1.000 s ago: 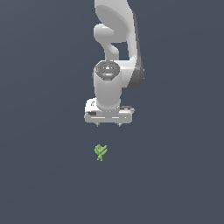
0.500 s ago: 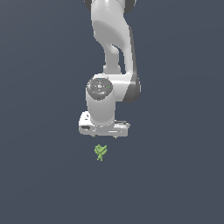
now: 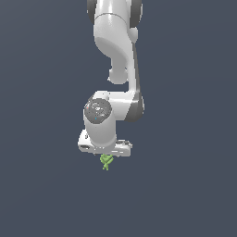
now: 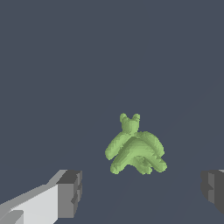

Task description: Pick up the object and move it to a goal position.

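Observation:
The object (image 3: 106,161) is a tiny light-green figure with leaf-like prongs, lying on the dark grey floor. In the exterior view the white hand of the arm hangs right over it and covers its upper part. In the wrist view the object (image 4: 134,148) lies between and a little beyond the two dark-tipped fingers (image 4: 70,192). My gripper (image 4: 142,192) is open, its fingers wide apart on either side of the figure and touching nothing.
The white arm (image 3: 115,51) reaches down from the top of the exterior view. A plain dark grey surface (image 3: 185,185) fills the rest of both views.
The arm has come down and toward the object over the last second. The gripper hand that hung well above the green figure now sits just over it. The object has not moved.

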{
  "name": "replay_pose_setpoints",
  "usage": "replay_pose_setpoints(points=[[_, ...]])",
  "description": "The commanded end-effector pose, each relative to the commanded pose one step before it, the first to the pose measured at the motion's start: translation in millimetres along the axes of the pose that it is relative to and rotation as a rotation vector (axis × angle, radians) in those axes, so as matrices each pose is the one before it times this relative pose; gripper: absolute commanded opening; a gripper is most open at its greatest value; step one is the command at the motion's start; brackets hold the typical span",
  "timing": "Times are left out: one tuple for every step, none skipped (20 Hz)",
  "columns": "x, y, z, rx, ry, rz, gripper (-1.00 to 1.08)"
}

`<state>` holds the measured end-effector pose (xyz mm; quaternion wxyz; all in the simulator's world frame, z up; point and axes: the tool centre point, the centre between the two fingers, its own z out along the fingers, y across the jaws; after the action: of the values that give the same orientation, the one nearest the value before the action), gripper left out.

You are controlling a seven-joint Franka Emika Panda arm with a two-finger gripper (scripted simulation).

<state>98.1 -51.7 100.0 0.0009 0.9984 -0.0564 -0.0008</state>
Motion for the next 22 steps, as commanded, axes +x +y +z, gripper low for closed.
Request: replay_pose_setpoints(points=[[5.47,1.92,4.04,0.00098,0.00106,0.00769,1.00],[1.46,0.64,1.26,0.00025,0.00014,0.00227,1.00],[1.22,0.55,1.07,0.00021,0.00012,0.00194,1.00],[0.99,0.41,0.88,0.00017,0.00009,0.00153,1.00],[0.77,0.32,0.69,0.00013,0.00007,0.00119,1.00],[0.54,0.11,0.50,0.00007,0.00004,0.00069,1.00],[0.33,0.27,0.29,0.00007,0.00004,0.00069,1.00],[0.10,-0.08,0.11,0.00000,0.00000,0.00000,1.00],[-0.83,0.03,-0.23,-0.00024,-0.00066,-0.00068,1.00],[0.00,0.00,0.41,0.00000,0.00000,0.00000,1.00],[0.00,-0.01,1.23,0.00000,0.00000,0.00000,1.00],[0.00,-0.02,2.04,0.00000,0.00000,0.00000,1.00],[-0.01,-0.03,2.84,0.00000,0.00000,0.00000,1.00],[-0.03,-0.04,3.64,0.00000,0.00000,0.00000,1.00],[-0.05,-0.05,4.43,0.00000,0.00000,0.00000,1.00],[-0.09,0.24,5.00,0.00012,0.00027,0.00039,1.00],[-0.12,-0.06,5.95,0.00000,0.00000,0.00000,1.00],[-0.15,-0.06,6.36,0.00000,0.00000,0.00000,1.00],[-0.14,-0.06,5.59,0.00000,0.00000,0.00000,1.00],[-0.10,-0.05,4.70,0.00000,0.00000,0.00000,1.00],[-0.03,0.38,3.55,0.00016,0.00036,0.00056,1.00],[0.04,-0.03,2.93,0.00000,0.00000,0.00000,1.00]])
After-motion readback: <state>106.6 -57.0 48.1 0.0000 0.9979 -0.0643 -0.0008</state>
